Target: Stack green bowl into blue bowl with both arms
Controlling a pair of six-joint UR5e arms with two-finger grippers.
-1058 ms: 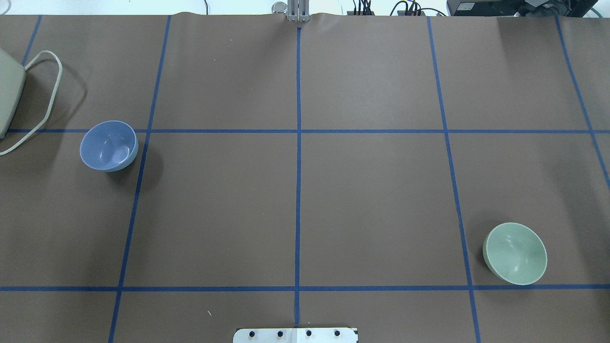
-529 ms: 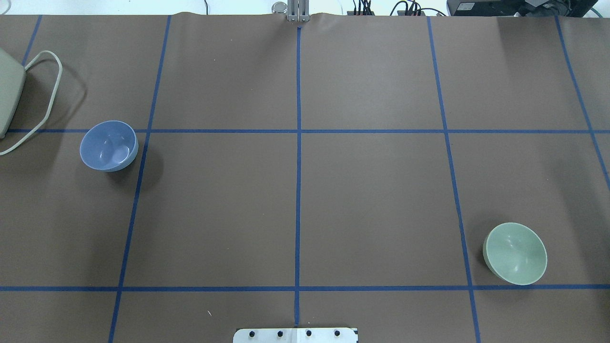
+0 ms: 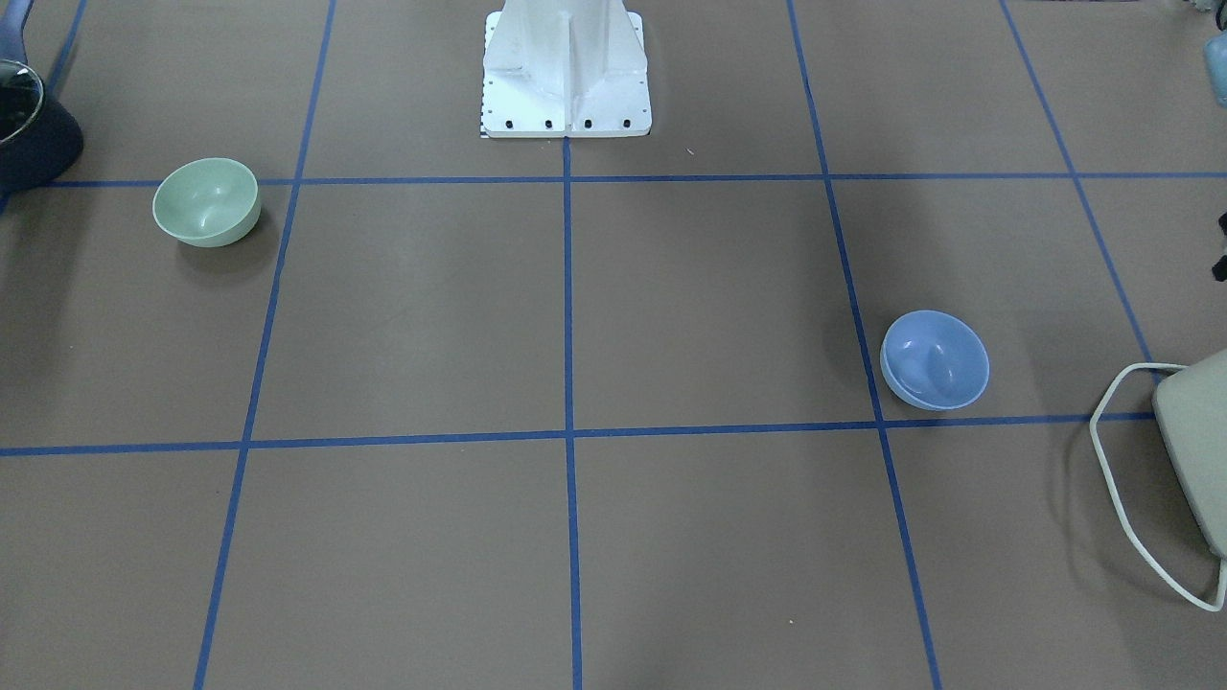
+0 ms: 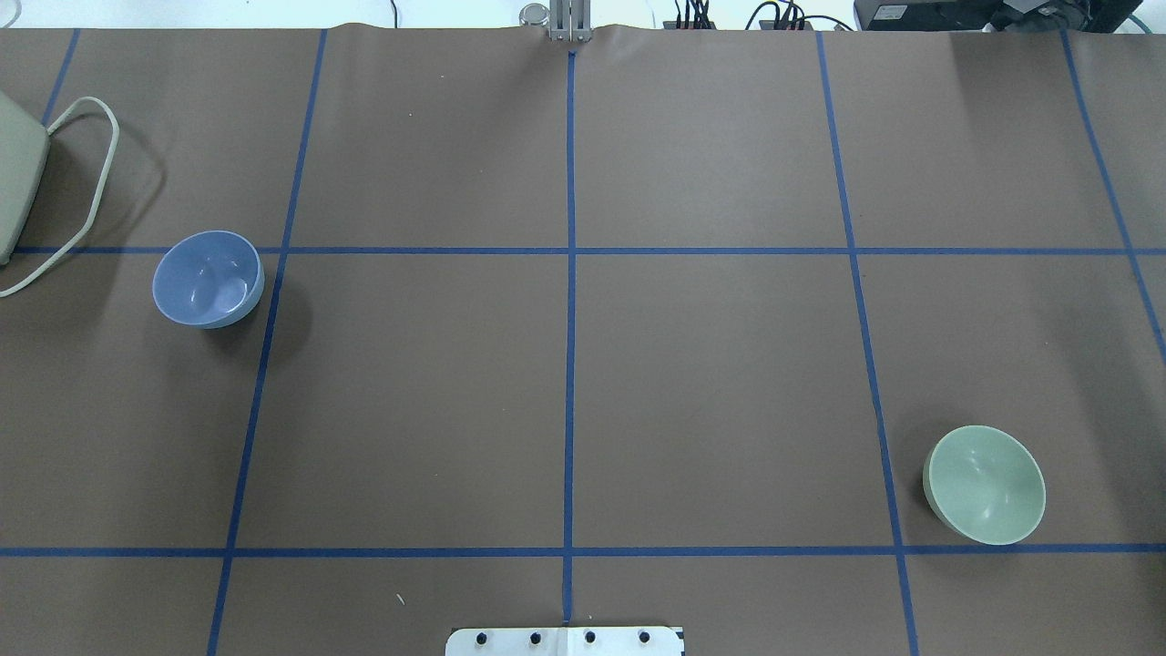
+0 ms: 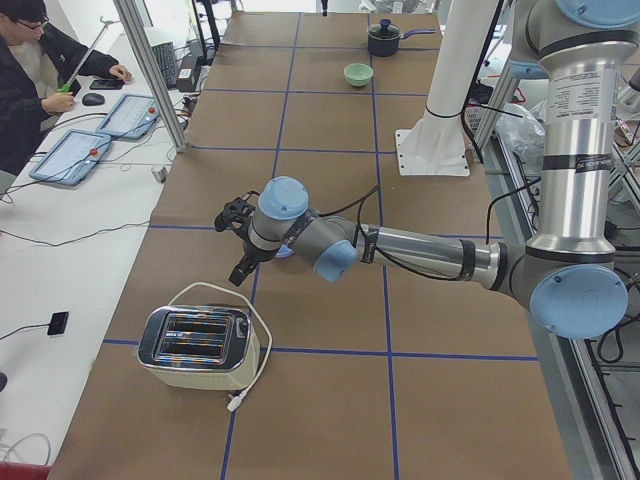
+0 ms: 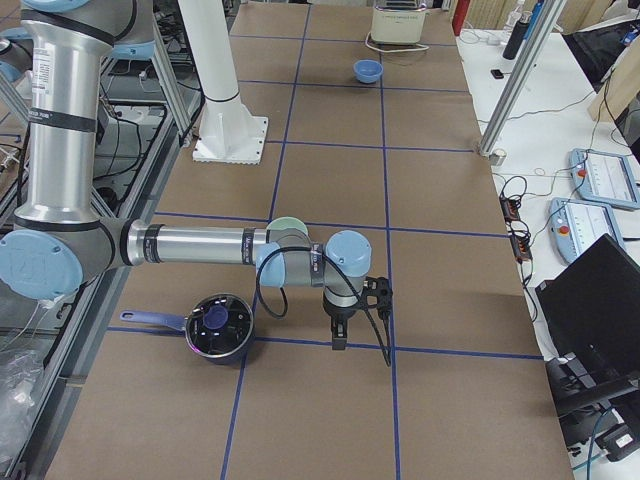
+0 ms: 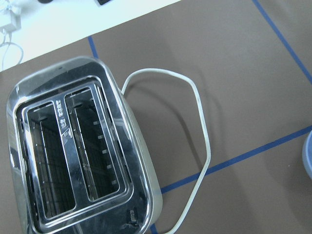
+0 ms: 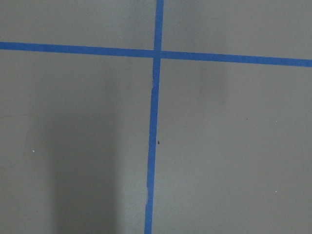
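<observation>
The pale green bowl (image 4: 985, 485) stands upright and empty at the near right of the table; it also shows in the front view (image 3: 206, 201). The blue bowl (image 4: 208, 278) stands upright and empty at the far left (image 3: 935, 359). The two are far apart. The left gripper (image 5: 238, 250) shows only in the left side view, held up near the blue bowl and next to the toaster. The right gripper (image 6: 355, 315) shows only in the right side view, held nearer the camera than the green bowl (image 6: 288, 226). Both grippers are open.
A chrome toaster (image 5: 195, 345) with a looped white cord sits at the table's left end (image 7: 73, 156). A dark pot (image 6: 215, 325) sits at the right end, near the green bowl. The white pedestal (image 3: 566, 67) stands at the near middle edge. Blue tape lines grid the brown table.
</observation>
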